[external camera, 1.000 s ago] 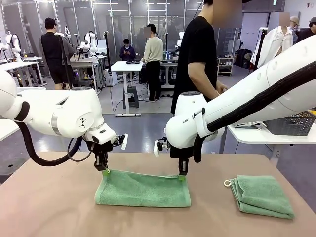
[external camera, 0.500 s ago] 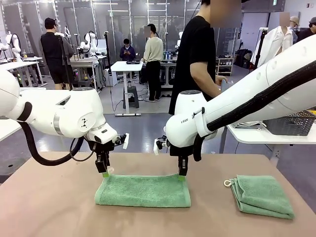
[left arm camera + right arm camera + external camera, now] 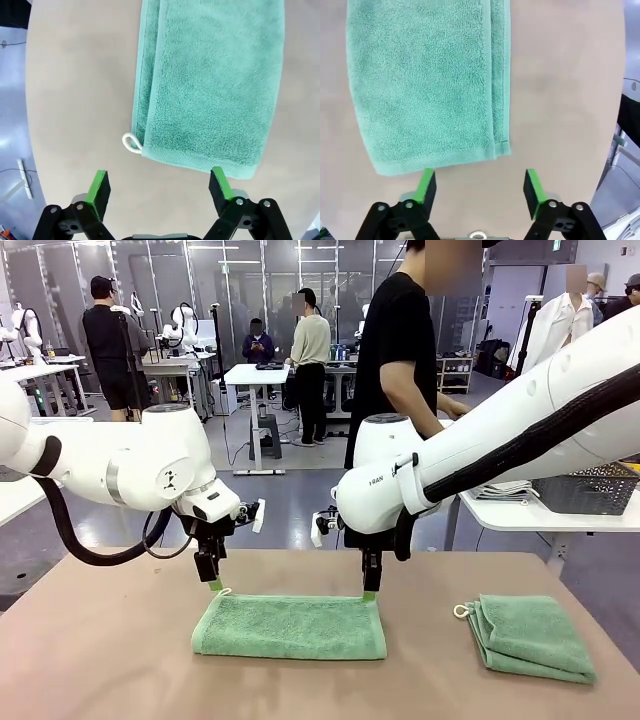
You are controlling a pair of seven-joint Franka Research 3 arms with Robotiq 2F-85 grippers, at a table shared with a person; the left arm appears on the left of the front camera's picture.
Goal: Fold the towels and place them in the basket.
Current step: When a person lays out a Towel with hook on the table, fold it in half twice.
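**Mint-green terry cloth towel (image 3: 290, 627) laid flat after a fold; nothing stowed yet**

It lies as a long folded band at the middle of the brown table (image 3: 100, 660), with its small white loop (image 3: 131, 142) poking out at the left arm's end. A second mint-green towel (image 3: 530, 635), folded smaller, rests near the table's right edge, well apart from the first. Neither is in the dark grey mesh basket (image 3: 590, 490), which stands on a white side table (image 3: 510, 515) at far right. By my reading the band needs at least one more fold, and both towels then have to be carried to the basket, so roughly half the work remains.

The left gripper (image 3: 215, 583) hangs just above the band's far left corner, jaws spread wide and holding nothing. From its wrist, the green pads (image 3: 99, 182) straddle bare table beside the towel's end. The right gripper (image 3: 369, 592) is equally wide apart and empty above the far right corner.

A second ago both grippers sat lower, pinched on those far corners. Since then they have let go and risen, and the towel has settled flat.
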